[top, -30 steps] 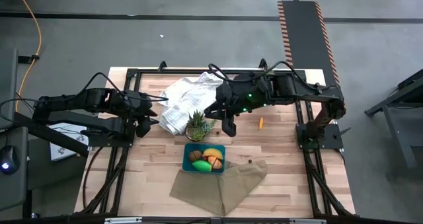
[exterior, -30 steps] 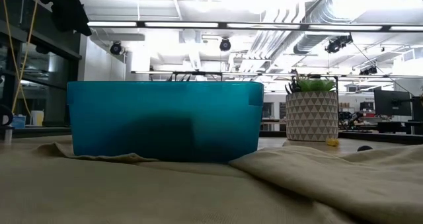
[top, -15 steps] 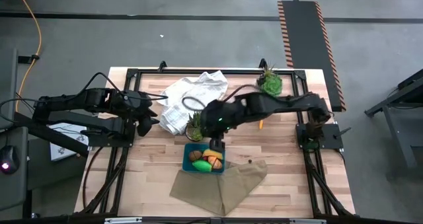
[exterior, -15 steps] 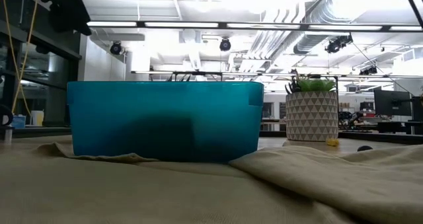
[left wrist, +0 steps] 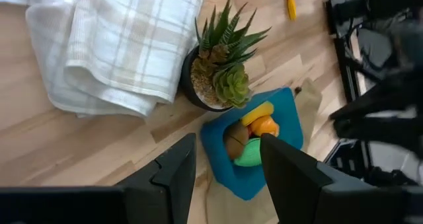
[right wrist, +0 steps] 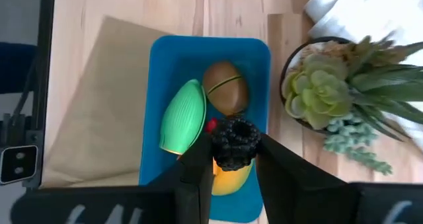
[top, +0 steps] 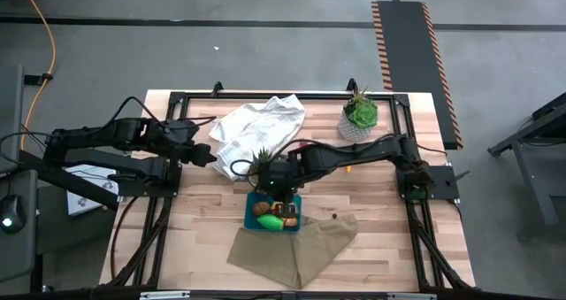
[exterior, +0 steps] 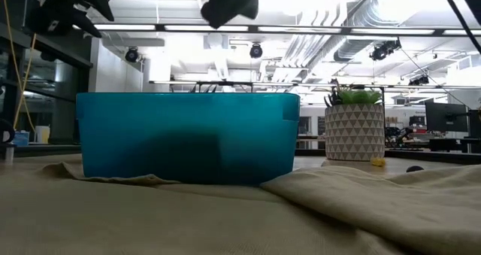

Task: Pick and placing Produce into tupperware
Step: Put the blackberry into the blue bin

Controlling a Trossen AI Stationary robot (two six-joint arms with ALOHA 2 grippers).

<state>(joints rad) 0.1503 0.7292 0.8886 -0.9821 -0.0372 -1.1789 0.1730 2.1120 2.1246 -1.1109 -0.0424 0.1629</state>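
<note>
The teal tupperware [top: 250, 213] [right wrist: 168, 62] stands on the table's near middle. In it lie a brown kiwi [right wrist: 226, 88], a green pepper [right wrist: 184, 125], a yellow banana [right wrist: 228, 180] and a tiny red berry [right wrist: 211, 125]. My right gripper [top: 281, 194] [right wrist: 233, 159] hangs just above these, shut on a dark berry [right wrist: 233, 143]. My left gripper [top: 209, 157] [left wrist: 228, 171] stays raised off to the left of the tupperware, open, with nothing between its fingers. My right gripper pinches the dark berry's two sides [right wrist: 221, 148] between its two fingertips. The fingers come from above, slanting down. The berry is lifted clear, over the banana and beside the kiwi in the tupperware.
A spiky potted plant [top: 263, 163] stands right against the tupperware's far side, and another [top: 360, 114] stands at the far right. A white towel [top: 256, 127] lies at the far middle, a tan cloth [top: 296, 247] in front. An orange piece [top: 349, 165] lies on the bare wood.
My right gripper has come down and toward the near edge with the dark berry, from above the potted plant to just over the tupperware, tipping more steeply downward. My left gripper has rolled about its own axis without leaving its place.
</note>
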